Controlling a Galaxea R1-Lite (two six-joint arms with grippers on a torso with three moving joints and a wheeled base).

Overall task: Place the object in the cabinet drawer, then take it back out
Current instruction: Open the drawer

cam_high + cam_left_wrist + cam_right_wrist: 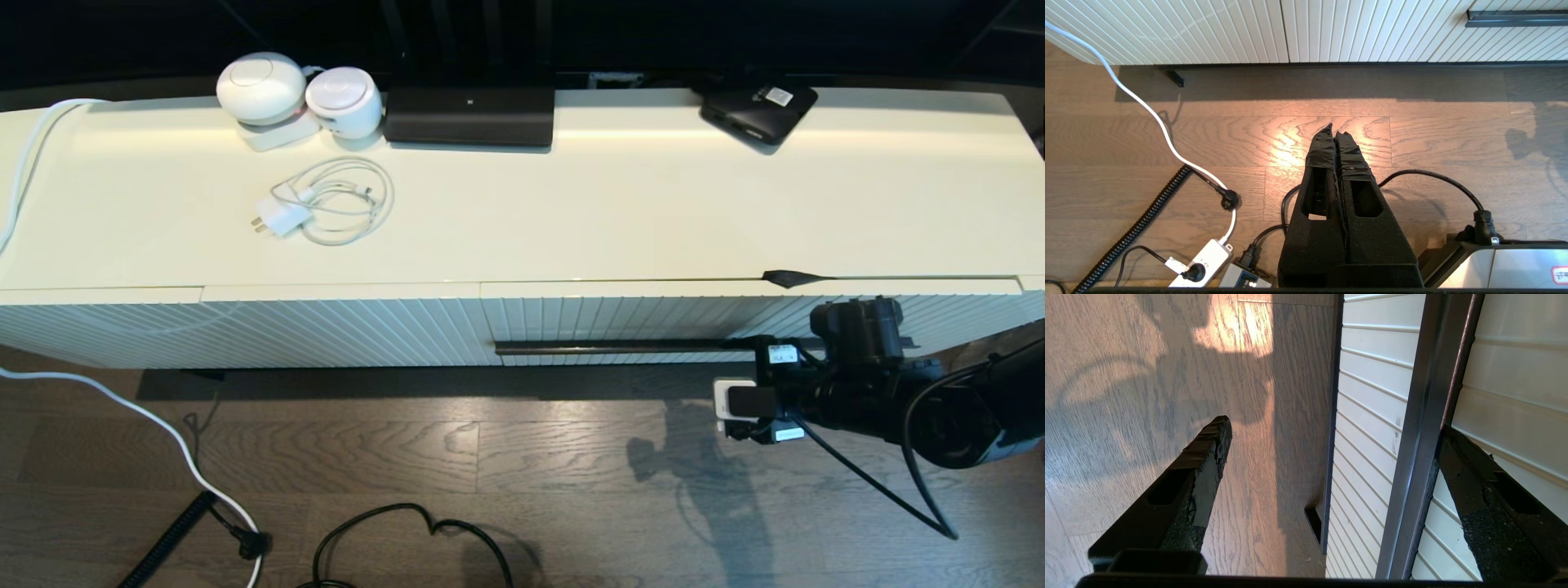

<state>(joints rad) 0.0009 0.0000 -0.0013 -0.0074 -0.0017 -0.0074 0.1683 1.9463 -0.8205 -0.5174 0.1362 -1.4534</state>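
Observation:
The cabinet drawer [637,318] has a vertically ribbed cream front and looks pushed in. Its thin dark bar handle [620,348] runs along the lower part of the front. A small black strip [788,278] pokes out of the seam at the drawer's top edge; the rest of the umbrella is hidden. My right gripper [755,359] is open at the handle, just right of its middle. In the right wrist view the handle [1425,416] lies between the fingers of the right gripper [1331,428], one finger [1470,473] against the drawer front. My left gripper [1335,128] is shut and empty, high over the wooden floor.
On the cabinet top lie a flat black box with a white sticker [759,110], two white round devices [261,86], a black unit [469,114] and a white charger with coiled cable [326,204]. Cables [163,433] and a power strip [1204,261] lie on the floor at the left.

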